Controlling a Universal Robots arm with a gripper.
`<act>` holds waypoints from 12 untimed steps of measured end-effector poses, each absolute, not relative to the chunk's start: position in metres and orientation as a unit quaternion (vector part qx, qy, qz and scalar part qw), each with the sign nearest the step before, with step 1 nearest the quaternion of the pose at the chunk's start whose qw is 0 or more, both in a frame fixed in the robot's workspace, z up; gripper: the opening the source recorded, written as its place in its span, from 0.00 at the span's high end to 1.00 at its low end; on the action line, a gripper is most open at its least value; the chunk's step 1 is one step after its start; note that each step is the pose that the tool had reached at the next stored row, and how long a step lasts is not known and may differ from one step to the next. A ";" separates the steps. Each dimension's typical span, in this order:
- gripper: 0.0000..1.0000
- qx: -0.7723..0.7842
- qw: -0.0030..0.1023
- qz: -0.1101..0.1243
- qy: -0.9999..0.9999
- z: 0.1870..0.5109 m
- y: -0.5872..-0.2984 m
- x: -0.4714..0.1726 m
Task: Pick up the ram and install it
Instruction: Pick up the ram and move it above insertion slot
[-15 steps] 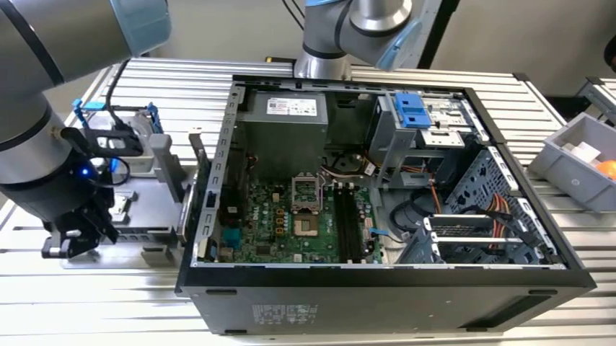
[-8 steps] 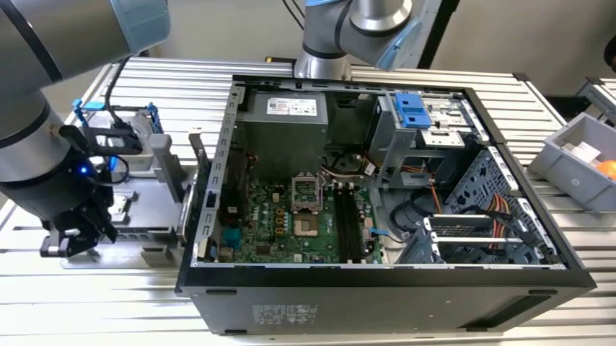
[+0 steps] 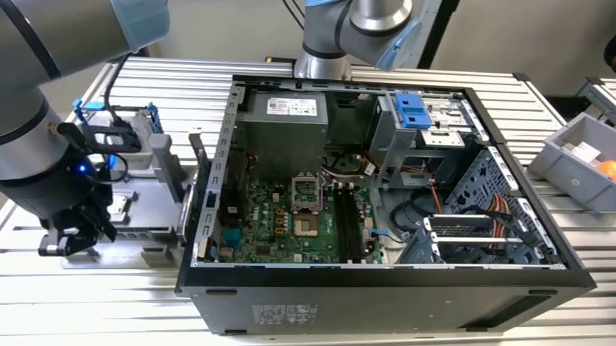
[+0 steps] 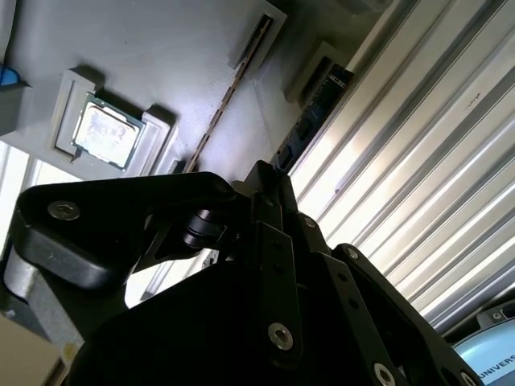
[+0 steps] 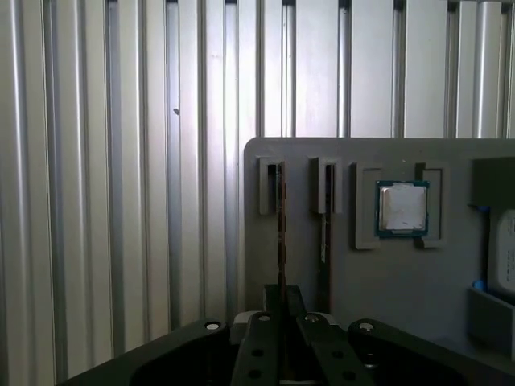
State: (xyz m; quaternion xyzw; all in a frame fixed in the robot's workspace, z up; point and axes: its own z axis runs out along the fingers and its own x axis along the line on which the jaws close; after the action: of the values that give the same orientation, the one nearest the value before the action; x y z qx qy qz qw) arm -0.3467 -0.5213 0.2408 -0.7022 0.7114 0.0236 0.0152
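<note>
The ram (image 5: 281,225) is a thin dark stick standing on edge in the outermost slot of a grey holder tray (image 5: 386,281), next to the slatted table. In both wrist views my gripper (image 5: 282,293) has its fingers drawn close together on the stick's near end. The second wrist view shows the same ram (image 4: 318,108) running up to the gripper (image 4: 269,173). In the exterior view the gripper (image 3: 69,241) hangs low over the tray (image 3: 144,194) at the exterior view's left, beside the open computer case (image 3: 385,281). The long black motherboard slots (image 3: 345,223) lie inside the case.
A second stick (image 5: 324,217) stands in the neighbouring slot, and a processor chip (image 5: 402,207) rests in a holder beyond it. The case's tall side wall (image 3: 207,194) stands between tray and motherboard. A grey bin (image 3: 578,162) sits at the exterior view's right.
</note>
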 end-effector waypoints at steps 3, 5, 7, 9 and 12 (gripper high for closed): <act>1.00 -0.702 0.015 0.024 0.711 0.242 -0.521 -0.347; 1.00 -0.702 0.015 0.024 0.711 0.243 -0.521 -0.347; 1.00 -0.702 0.015 0.024 0.711 0.244 -0.521 -0.347; 1.00 -0.702 0.015 0.024 0.711 0.245 -0.521 -0.347; 1.00 -0.702 0.015 0.024 0.711 0.246 -0.521 -0.347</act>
State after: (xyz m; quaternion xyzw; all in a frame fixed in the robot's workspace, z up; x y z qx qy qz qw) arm -0.3466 -0.5213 0.2461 -0.7022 0.7114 0.0236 0.0154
